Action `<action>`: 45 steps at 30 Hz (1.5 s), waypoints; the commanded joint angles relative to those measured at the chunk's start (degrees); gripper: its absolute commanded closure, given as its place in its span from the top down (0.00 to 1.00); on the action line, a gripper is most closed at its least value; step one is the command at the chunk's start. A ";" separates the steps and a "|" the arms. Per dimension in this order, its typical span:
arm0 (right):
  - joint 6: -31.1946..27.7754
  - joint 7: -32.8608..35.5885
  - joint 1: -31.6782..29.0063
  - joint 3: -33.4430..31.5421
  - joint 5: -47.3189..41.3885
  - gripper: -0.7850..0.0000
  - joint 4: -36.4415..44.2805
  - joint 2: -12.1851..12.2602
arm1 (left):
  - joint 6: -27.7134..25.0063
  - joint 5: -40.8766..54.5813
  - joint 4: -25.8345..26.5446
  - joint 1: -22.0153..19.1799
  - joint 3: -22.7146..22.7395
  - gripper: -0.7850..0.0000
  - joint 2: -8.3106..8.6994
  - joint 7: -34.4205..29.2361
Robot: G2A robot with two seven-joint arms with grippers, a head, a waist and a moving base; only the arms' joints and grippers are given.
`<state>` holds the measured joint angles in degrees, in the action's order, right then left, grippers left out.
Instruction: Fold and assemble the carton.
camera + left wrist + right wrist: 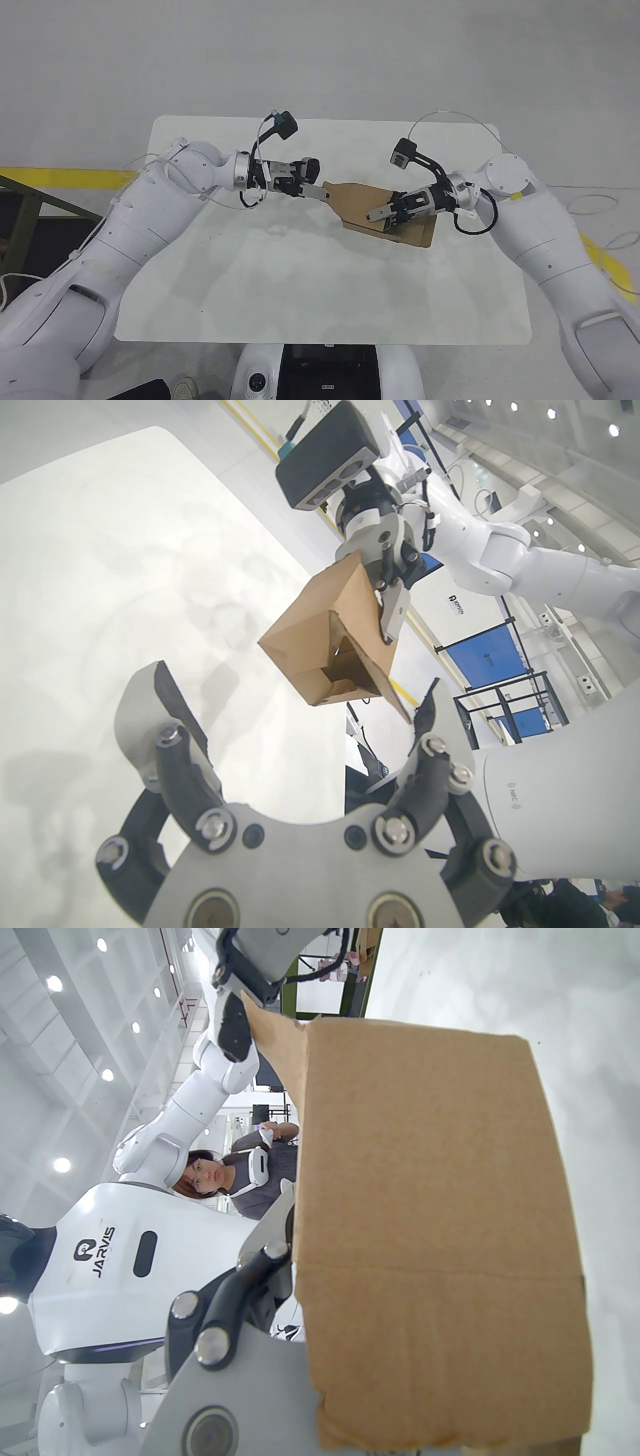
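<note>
The left end effector (297,682) is spread wide with nothing gripped, one fingertip (425,712) just touching the tip of a loose flap (382,685). That flap juts from the open end of the carton (320,625), whose long axis runs straight away toward the right end effector (384,213) — clamped on the far wall, it holds the carton above the middle of the table (300,290). The left one is nearer the open end, so pressing the flap inward looks like its job — the right merely steadies.
</note>
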<state>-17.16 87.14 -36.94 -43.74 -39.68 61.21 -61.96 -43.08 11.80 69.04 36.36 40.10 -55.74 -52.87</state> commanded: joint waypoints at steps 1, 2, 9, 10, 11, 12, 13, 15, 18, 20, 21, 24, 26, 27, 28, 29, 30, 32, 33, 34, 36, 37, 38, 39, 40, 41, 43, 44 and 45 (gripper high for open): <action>-0.05 -0.05 -0.06 -0.15 -0.06 0.00 0.32 0.06 | 0.03 -0.12 -0.44 0.14 -0.03 1.00 -0.19 0.43; -0.08 -0.08 -0.14 -0.30 -0.13 0.00 0.54 0.12 | 0.18 -0.36 -1.05 0.13 0.00 1.00 -0.31 0.59; 0.04 0.05 -0.92 -1.19 -0.23 0.00 2.44 0.65 | -0.55 1.62 -3.76 0.42 0.22 1.00 -1.01 0.75; 0.07 0.08 -1.05 -1.30 -0.21 0.00 2.78 0.74 | -0.63 2.01 -4.14 0.44 0.23 1.00 -1.13 0.75; 0.12 0.12 -1.20 -1.40 -0.33 0.00 3.22 0.81 | -0.70 2.24 -4.51 0.43 0.17 1.00 -1.27 0.63; 0.13 0.14 -1.35 -1.52 -0.44 0.00 3.60 0.88 | -0.78 2.52 -4.85 0.42 0.09 1.00 -1.41 0.56; 0.13 0.13 -1.46 -1.63 -0.44 0.00 3.98 0.96 | -0.84 3.04 -5.13 0.48 -0.02 1.00 -1.59 0.51; 0.15 0.16 -1.71 -1.86 -0.71 0.00 4.74 1.09 | -1.00 3.44 -5.74 0.41 -0.33 1.00 -1.94 0.20; 0.24 0.25 -1.95 -2.14 -0.81 0.00 5.61 1.27 | -1.19 4.00 -6.44 0.30 -0.90 1.00 -2.54 -0.19; 0.26 0.27 -2.09 -2.31 -0.96 0.00 6.05 1.36 | -1.42 4.20 -6.84 0.13 -1.19 1.00 -2.91 -0.41; 0.28 0.28 -2.13 -2.37 -0.98 0.00 6.25 1.40 | -1.51 4.25 -7.00 0.05 -1.32 1.00 -3.10 -0.46; 0.35 0.36 -2.22 -2.45 -1.08 0.00 6.77 1.47 | -1.77 4.47 -7.29 -0.21 -1.70 1.00 -3.62 -0.85; 0.40 0.41 -2.24 -2.44 -1.16 0.00 7.02 1.49 | -1.91 4.52 -7.40 -0.38 -1.93 1.00 -3.96 -1.04; 0.39 0.40 -2.25 -2.39 -1.16 0.00 7.17 1.48 | -1.97 4.48 -7.47 -0.49 -2.03 1.00 -4.13 -1.13; 0.38 0.39 -2.26 -2.33 -1.17 0.00 7.23 1.47 | -2.02 4.55 -7.53 -0.56 -2.15 1.00 -4.30 -1.20; 0.38 0.39 -2.23 -2.26 -1.15 0.00 7.26 1.45 | -2.08 4.54 -7.66 -0.67 -2.23 1.00 -4.46 -1.26; 0.35 0.36 -2.23 -2.22 -1.25 0.00 7.28 1.43 | -2.15 4.51 -7.82 -0.77 -2.31 1.00 -4.62 -1.34; 0.39 0.40 -2.19 -2.12 -1.45 0.00 7.34 1.38 | -2.22 4.51 -8.10 -0.91 -2.48 1.00 -4.93 -1.49; 0.39 0.40 -2.19 -2.09 -1.64 0.00 7.40 1.35 | -2.31 4.58 -8.22 -0.96 -2.56 1.00 -5.07 -1.59; 0.45 0.45 -2.17 -2.04 -1.75 0.00 7.48 1.33 | -2.38 4.65 -8.35 -1.00 -2.64 1.00 -5.22 -1.74; 0.53 0.53 -2.16 -1.99 -2.01 0.00 7.58 1.29 | -2.54 4.86 -8.54 -1.10 -2.80 1.00 -5.50 -2.06; 0.55 0.55 -2.16 -1.99 -2.13 0.00 7.60 1.27 | -2.72 5.16 -8.69 -1.14 -2.78 1.00 -5.63 -2.12; 0.51 0.51 -2.17 -2.02 -2.21 0.00 7.55 1.26 | -3.04 5.57 -8.96 -1.23 -2.56 1.00 -5.71 -1.95; 0.51 0.52 -2.18 -2.03 -2.29 0.00 7.57 1.25 | -3.28 5.84 -9.39 -1.34 -2.29 1.00 -5.75 -1.83; 0.53 0.54 -2.21 -2.06 -2.32 0.00 7.58 1.26 | -3.42 5.93 -9.83 -1.46 -2.02 1.00 -5.78 -1.73; 0.54 0.55 -2.24 -2.08 -2.31 0.00 7.59 1.26 | -3.54 5.82 -10.14 -1.59 -1.81 1.00 -5.79 -1.78; 0.65 0.65 -2.34 -2.09 -2.31 0.00 7.63 1.28 | -3.69 5.77 -10.44 -1.68 -1.51 1.00 -5.86 -1.89; 0.71 0.72 -2.39 -2.06 -2.31 0.00 7.66 1.27 | -3.66 5.77 -10.45 -1.70 -1.42 1.00 -5.91 -1.96; 0.74 0.75 -2.41 -2.02 -2.33 0.00 7.73 1.26 | -3.65 5.70 -10.39 -1.75 -1.35 1.00 -5.97 -2.01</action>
<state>-16.46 87.85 -39.32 -45.81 -42.01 68.88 -60.69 -46.77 17.55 58.58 34.65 38.69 -61.65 -54.82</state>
